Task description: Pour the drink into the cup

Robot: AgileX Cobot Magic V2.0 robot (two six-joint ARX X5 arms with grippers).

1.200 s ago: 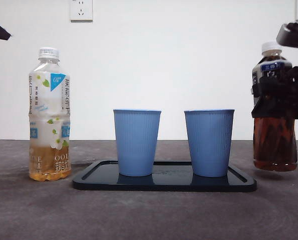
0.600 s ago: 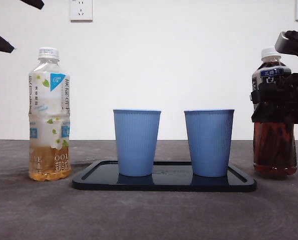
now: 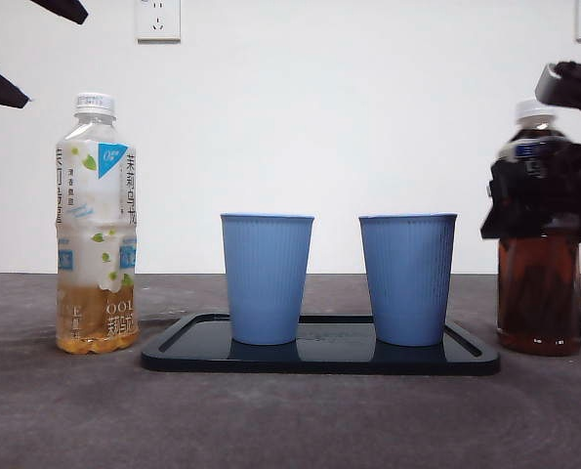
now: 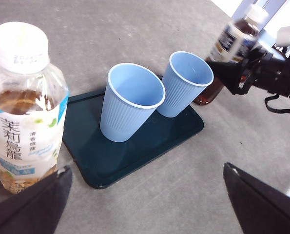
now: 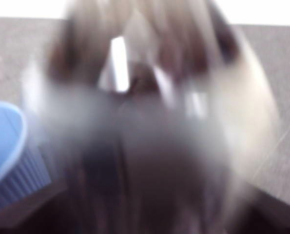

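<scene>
A dark tea bottle (image 3: 539,303) with a white cap stands on the table at the far right, beside the tray. My right gripper (image 3: 544,195) is around its upper body, its jaws a little wider than the bottle. It also shows in the left wrist view (image 4: 247,73). The right wrist view is filled by the blurred bottle (image 5: 149,122). Two blue ribbed cups (image 3: 267,278) (image 3: 408,278) stand upright on a black tray (image 3: 319,358). My left gripper (image 4: 145,204) is open and empty, above and beside a jasmine tea bottle (image 3: 97,225).
The jasmine tea bottle (image 4: 25,107) stands capped on the table left of the tray (image 4: 135,161). A white wall with sockets (image 3: 158,18) runs close behind the table. Bare grey tabletop lies in front of the tray.
The dark tea bottle has come down from just above the table and now stands on it. It slid lower within the right gripper, whose jaws have widened. The left arm has come down slightly.
</scene>
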